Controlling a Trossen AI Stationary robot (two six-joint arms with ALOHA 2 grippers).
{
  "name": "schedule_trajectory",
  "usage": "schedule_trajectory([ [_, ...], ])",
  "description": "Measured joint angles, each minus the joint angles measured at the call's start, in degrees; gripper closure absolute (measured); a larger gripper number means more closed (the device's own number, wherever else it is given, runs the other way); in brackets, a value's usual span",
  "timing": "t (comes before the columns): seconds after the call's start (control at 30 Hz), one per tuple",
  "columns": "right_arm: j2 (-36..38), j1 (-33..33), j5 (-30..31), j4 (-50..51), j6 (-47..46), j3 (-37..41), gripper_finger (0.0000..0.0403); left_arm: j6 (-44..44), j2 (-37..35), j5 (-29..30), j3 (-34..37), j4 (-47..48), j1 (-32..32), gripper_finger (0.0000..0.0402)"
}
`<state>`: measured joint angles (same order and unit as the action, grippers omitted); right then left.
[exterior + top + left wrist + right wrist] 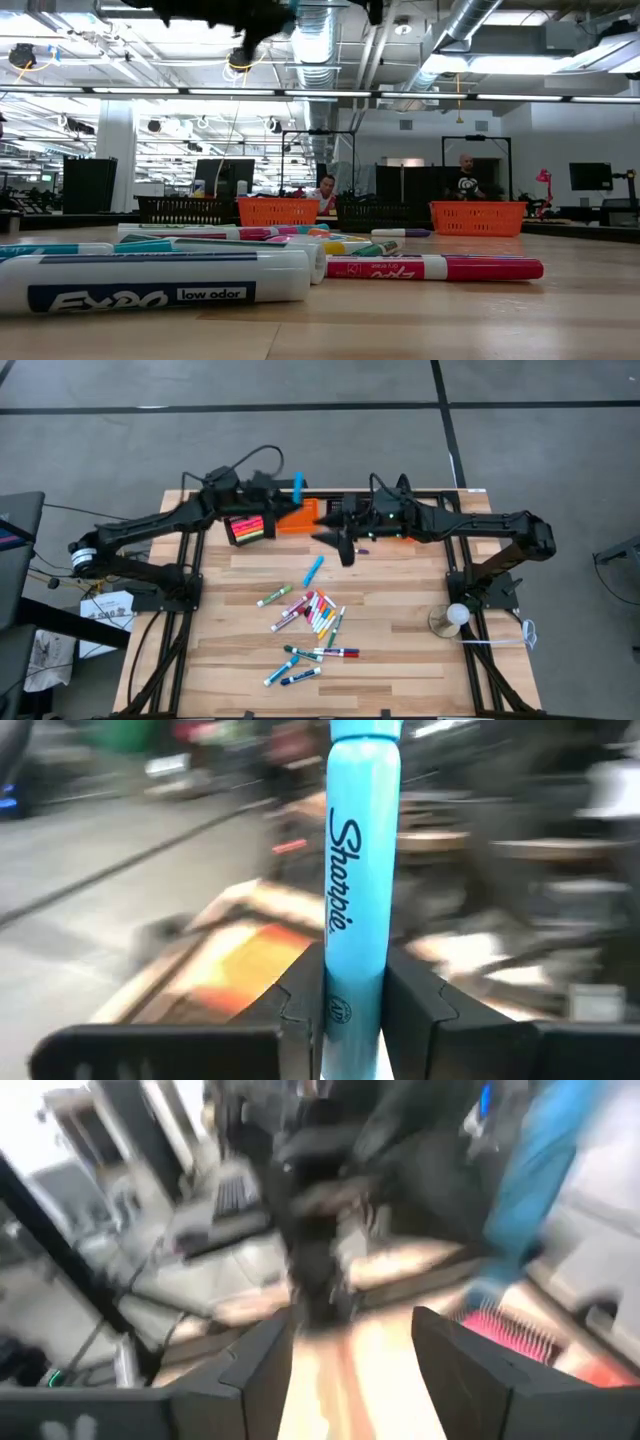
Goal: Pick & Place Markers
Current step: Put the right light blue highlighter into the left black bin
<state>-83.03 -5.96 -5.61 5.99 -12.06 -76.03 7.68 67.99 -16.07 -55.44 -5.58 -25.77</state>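
Note:
My left gripper (pixel 352 1005) is shut on a light blue marker (pixel 360 870), held in the air over the far middle of the table, which also shows in the high view (pixel 299 485). Below it stand a black basket (pixel 250 526) holding pink markers and an orange basket (pixel 300 518). My right gripper (pixel 342 546) is open and empty (pixel 350 1355), just near-side of the baskets. One blue marker (pixel 314 569) lies alone on the table. Several more markers (pixel 315 615) lie in a loose pile nearer the front. My left gripper pinches the light blue marker between its two fingers (pixel 300 1000), on the barrel near one end (pixel 352 982). The rest of the marker sticks out past the fingertips, crosswise to them. The marker is lifted clear of the table and baskets.
Another black and orange basket (pixel 392 528) stands under the right arm at the far side. A small stand with a white ball (pixel 455 616) sits near the table's right edge. In the low view, markers (pixel 150 280) lie close in front and people show in the room behind.

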Motion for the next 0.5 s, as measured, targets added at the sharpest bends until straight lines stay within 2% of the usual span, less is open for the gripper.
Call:
schedule_trajectory([
  [0.07, 0.5, 0.0, 0.1, 3.7, -0.3, 0.0, 0.0196, -2.2, -2.4, 5.2, 0.0, 6.7, -2.0, 0.0336],
  [0.27, 0.7, -0.2, 2.5, 9.7, -0.5, 0.0, 0.0196, -6.0, -6.4, 15.6, 0.0, 25.0, -7.0, 0.0336],
  [0.5, 0.6, -0.1, 2.6, 10.3, -0.5, 0.0, 0.0206, -12.6, -3.4, 22.4, 0.0, 39.7, -10.3, 0.0336],
])
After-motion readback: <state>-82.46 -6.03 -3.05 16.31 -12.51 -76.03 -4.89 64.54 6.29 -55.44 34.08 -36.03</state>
